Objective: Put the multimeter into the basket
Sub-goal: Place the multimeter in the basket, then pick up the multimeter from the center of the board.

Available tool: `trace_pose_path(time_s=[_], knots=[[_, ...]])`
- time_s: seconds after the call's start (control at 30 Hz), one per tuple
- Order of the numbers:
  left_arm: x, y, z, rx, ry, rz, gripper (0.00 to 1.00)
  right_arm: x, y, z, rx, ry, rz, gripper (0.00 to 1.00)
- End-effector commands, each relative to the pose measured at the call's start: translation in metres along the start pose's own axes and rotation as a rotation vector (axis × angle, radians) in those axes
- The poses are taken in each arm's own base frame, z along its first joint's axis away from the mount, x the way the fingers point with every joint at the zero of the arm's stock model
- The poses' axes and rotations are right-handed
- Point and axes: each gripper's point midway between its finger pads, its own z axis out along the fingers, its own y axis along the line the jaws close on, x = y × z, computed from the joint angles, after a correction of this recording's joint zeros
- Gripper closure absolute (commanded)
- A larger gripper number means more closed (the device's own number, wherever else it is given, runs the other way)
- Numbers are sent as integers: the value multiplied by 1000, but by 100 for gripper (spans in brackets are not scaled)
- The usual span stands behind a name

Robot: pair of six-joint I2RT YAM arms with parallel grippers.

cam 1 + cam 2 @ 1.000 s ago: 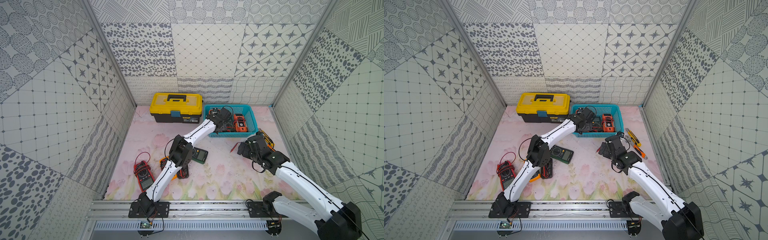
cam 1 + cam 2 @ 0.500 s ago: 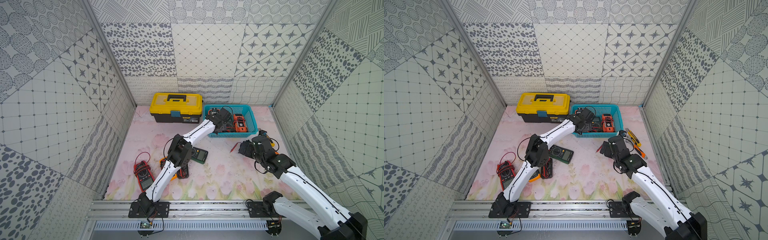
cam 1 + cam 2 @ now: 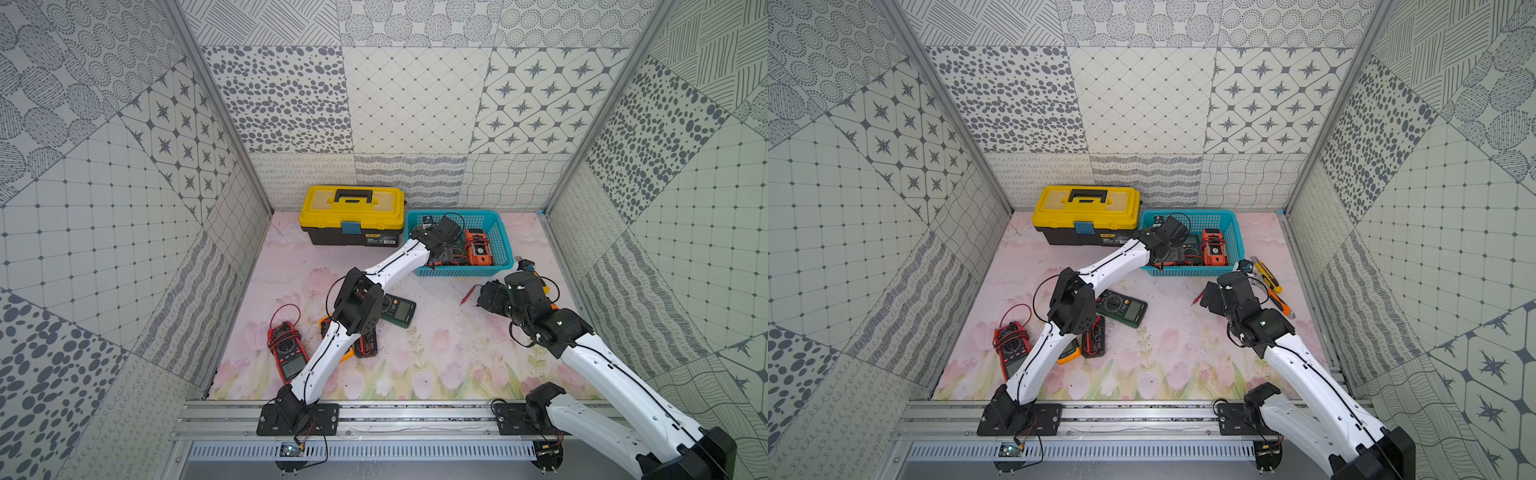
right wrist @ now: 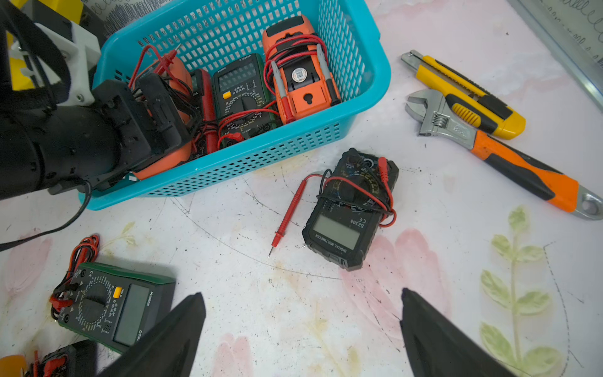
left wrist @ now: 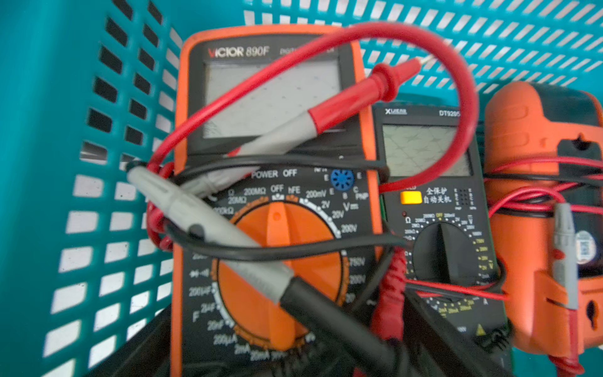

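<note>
**Left end effector lets go: orange meter now rests in the basket**

The left arm stays reached into the turquoise perforated plastic basket (image 3: 457, 271) at the back edge of the surface (image 3: 436, 353), beside the yellow-lidded black toolbox (image 3: 353, 208). What has changed is the grip. The left end effector (image 4: 153, 120) has spread its jaws. They seem to stand clear of the meter's sides, though the left wrist view is blurred at that spot.

The orange-framed black multimeter with red and black leads (image 5: 277, 228) lies face up on the basket floor at the toolbox end. It lies just beside a dark green meter (image 5: 434, 212) and an orange one turned on its face (image 5: 538, 196). For this meter the placing looks finished, and the left arm's next need is to lift out without snagging the looped leads.

The right end effector (image 4: 301, 293) hovers wide and empty above the surface. It is near a black rectangular multimeter wrapped in red lead (image 4: 346, 215) that lies in front of the basket. A green meter (image 4: 111, 303) lies mid-surface and a red one (image 3: 286, 353) lies toward the left edge, so the task is not yet complete.
</note>
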Motion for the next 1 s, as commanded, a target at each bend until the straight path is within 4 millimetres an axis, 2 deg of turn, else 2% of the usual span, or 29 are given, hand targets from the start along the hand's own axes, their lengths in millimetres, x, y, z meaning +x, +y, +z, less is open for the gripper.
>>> trace_pose_path(time_s=[0.0, 0.3, 0.47, 0.6, 0.73, 0.87, 0.97], knots=[[-11, 19, -21, -73, -20, 38, 1, -23, 7, -10, -30, -77, 4, 2], [-46, -5, -93, 75, -90, 52, 1, -42, 27, -18, -111, -134, -40, 2], [-59, 8, -134, 95, -142, 29, 1, -45, 54, -21, -216, -114, -119, 2], [-61, 42, -164, 92, -205, -20, 1, -34, 88, -20, -303, -60, -262, 2], [-48, 94, -175, 90, -201, -126, 1, -11, 129, -12, -379, 30, -444, 2], [-29, 157, -181, 86, -185, -288, 1, 28, 173, -7, -503, 149, -649, 4], [-17, 201, -186, 74, -210, -404, 1, 58, 199, -1, -570, 239, -777, 5]])
